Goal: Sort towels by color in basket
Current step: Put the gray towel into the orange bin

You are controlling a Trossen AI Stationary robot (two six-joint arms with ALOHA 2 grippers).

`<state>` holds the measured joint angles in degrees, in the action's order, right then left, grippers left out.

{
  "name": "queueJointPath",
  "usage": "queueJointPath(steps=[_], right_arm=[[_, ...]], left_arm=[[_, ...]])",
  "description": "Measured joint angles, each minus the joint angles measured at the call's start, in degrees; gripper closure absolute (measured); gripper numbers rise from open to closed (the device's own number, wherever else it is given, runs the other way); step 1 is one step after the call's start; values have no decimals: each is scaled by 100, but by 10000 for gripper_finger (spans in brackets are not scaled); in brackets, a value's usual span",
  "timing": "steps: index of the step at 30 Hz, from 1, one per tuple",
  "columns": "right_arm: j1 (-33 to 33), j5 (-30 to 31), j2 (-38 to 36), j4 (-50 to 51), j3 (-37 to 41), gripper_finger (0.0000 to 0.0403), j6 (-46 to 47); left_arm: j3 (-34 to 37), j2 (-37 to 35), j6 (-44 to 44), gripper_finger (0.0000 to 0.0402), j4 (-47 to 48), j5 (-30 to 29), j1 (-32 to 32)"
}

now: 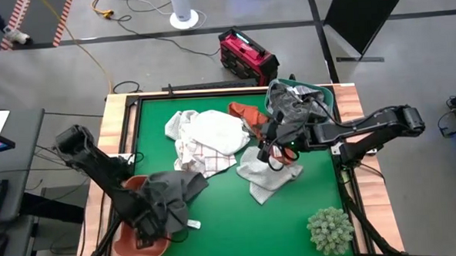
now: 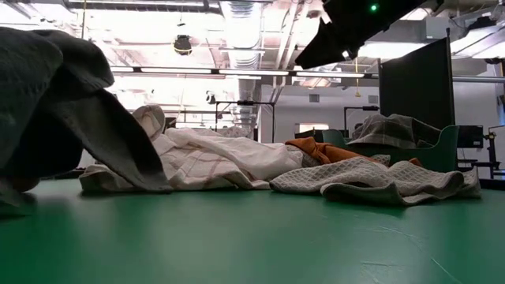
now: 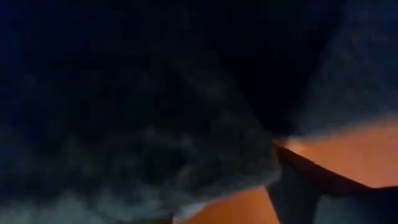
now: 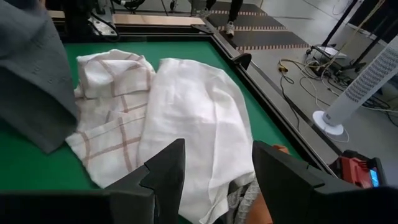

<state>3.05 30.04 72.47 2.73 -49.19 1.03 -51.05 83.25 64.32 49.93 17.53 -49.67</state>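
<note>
A dark grey towel [image 1: 169,194] lies draped half in and half over the rim of the orange basket [image 1: 125,239] at the near left corner of the bench [image 1: 217,236], apparently set there because this basket collects the dark cloths. The left gripper [image 1: 149,228] sits buried under that towel inside the orange basket, and whether its jaws grasp the cloth or have let go cannot be told (its own wrist view shows only dark fabric against orange plastic). Away from the orange basket, toward the bench's middle, the unsorted heap waits: a plain white towel [image 1: 216,131] overlapping a white towel with thin checks [image 1: 190,149], a rust-orange towel [image 1: 247,113] behind them, and a light grey towel [image 1: 265,173] spread flat on the green surface. The right gripper [image 1: 271,145], far across from the orange basket, hovers well above the heap with its jaws released and holding nothing, the white towel directly ahead of its fingers [image 4: 166,168]. Behind it, at the far right corner, a green basket [image 1: 327,97] already holds a grey checked towel [image 1: 292,102]. A spiky pale-green plant ball [image 1: 330,230] rests at the near right corner.
</note>
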Motion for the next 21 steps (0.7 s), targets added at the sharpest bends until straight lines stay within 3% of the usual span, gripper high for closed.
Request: queueJointPath(steps=[3, 9, 16, 21], right_arm=[[-57, 0, 0, 1, 0, 186, -1], [-63, -3, 0, -14, 0, 186, -19], [-63, -12, 0, -105, 0, 186, 2], [-43, -20, 0, -110, 0, 186, 51]], left_arm=[[0, -514, 477, 169, 48, 237, 45], [0, -1678, 1370, 169, -48, 139, 46], [-7, -2690, 1270, 171, -56, -2112, 401], [-187, -2489, -198, 174, -18, -2581, 1111]])
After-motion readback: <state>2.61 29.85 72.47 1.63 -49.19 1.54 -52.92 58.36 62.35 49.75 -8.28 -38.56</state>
